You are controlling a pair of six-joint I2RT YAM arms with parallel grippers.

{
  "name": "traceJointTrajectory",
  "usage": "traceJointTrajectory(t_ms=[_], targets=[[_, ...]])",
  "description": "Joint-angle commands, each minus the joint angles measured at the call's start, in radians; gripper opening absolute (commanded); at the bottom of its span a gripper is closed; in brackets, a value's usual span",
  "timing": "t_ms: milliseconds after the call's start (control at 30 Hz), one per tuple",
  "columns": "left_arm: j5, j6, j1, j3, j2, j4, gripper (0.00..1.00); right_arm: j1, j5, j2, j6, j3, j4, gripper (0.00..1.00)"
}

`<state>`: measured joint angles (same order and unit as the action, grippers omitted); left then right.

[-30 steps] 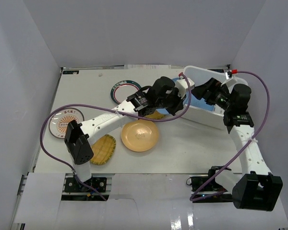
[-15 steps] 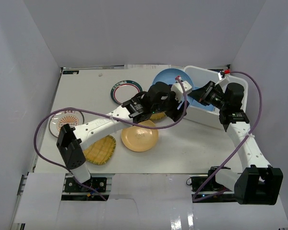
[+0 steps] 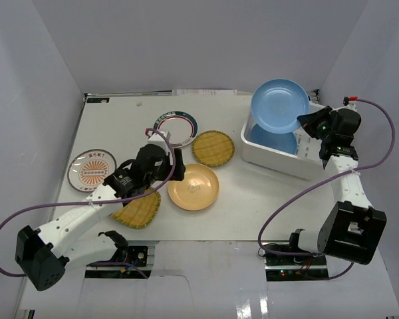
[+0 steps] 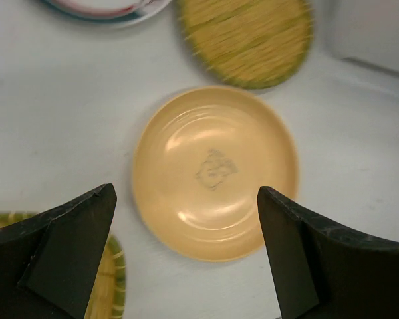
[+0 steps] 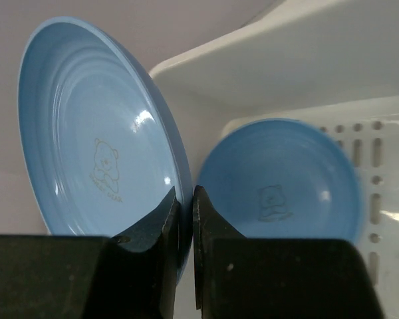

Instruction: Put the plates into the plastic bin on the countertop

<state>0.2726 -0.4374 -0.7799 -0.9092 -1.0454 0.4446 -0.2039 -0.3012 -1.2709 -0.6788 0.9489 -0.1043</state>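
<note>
My right gripper (image 3: 304, 121) (image 5: 185, 193) is shut on the rim of a blue plate (image 3: 279, 105) (image 5: 93, 133). It holds the plate on edge above the far left of the plastic bin (image 3: 266, 156) (image 5: 306, 60). A second blue plate (image 3: 274, 141) (image 5: 279, 179) lies inside the bin. My left gripper (image 3: 176, 174) (image 4: 186, 191) hangs open and empty over the left edge of the plain yellow-orange plate (image 3: 193, 187) (image 4: 215, 171) on the countertop (image 3: 253, 199).
A round woven plate (image 3: 213, 147) (image 4: 246, 40) lies just beyond the yellow-orange one. A squarish woven plate (image 3: 138, 207) (image 4: 113, 286) sits under my left arm. The green-rimmed plate (image 3: 175, 126) lies at the back and the sunburst plate (image 3: 92, 169) further left. Grey walls enclose the counter.
My left gripper opened, let go of the blue plate and drew back left to the yellow-orange plate. My right gripper shut on the blue plate's rim and carried it over the bin.
</note>
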Motion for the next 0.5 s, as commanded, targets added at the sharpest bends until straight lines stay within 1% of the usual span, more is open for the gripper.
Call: traceJointTrajectory(t_ms=[0,33,133,167,200,233,300,333,367,400,433,467], targets=[[-0.068,-0.147,0.108,0.113,0.018,0.077,0.98,-0.029,0.114,-0.018,0.060,-0.012,-0.005,0.08],[-0.096,-0.155,0.123,0.127,0.018,0.059,0.98,-0.032,0.143,-0.021,0.071,-0.019,0.006,0.08],[-0.137,-0.162,0.125,0.158,-0.027,0.020,0.98,-0.032,0.197,-0.021,0.099,-0.059,0.014,0.08],[-0.141,-0.162,0.125,0.148,-0.050,0.016,0.98,-0.032,0.201,-0.030,0.102,-0.068,0.015,0.09],[-0.142,-0.155,0.125,0.144,-0.094,0.011,0.98,-0.032,0.200,-0.034,0.107,-0.074,0.020,0.13],[-0.141,-0.150,0.125,0.139,-0.117,0.002,0.98,-0.032,0.192,-0.038,0.110,-0.079,0.021,0.30],[-0.133,-0.146,0.125,0.121,-0.162,-0.007,0.98,-0.032,0.182,-0.038,0.113,-0.087,0.026,0.50],[-0.133,-0.141,0.125,0.115,-0.204,-0.020,0.97,-0.032,0.171,-0.035,0.117,-0.082,0.038,0.65],[-0.133,-0.139,0.125,0.109,-0.223,-0.024,0.95,-0.032,0.165,-0.016,0.123,-0.075,0.046,0.71],[-0.127,-0.138,0.125,0.098,-0.243,-0.027,0.94,-0.032,0.149,-0.004,0.128,-0.072,0.048,0.75],[-0.112,-0.135,0.125,0.093,-0.270,-0.030,0.93,-0.032,0.122,0.011,0.130,-0.067,0.051,0.75],[-0.066,-0.136,0.125,0.090,-0.284,-0.032,0.91,-0.028,0.113,0.048,0.127,-0.061,0.054,0.76]])
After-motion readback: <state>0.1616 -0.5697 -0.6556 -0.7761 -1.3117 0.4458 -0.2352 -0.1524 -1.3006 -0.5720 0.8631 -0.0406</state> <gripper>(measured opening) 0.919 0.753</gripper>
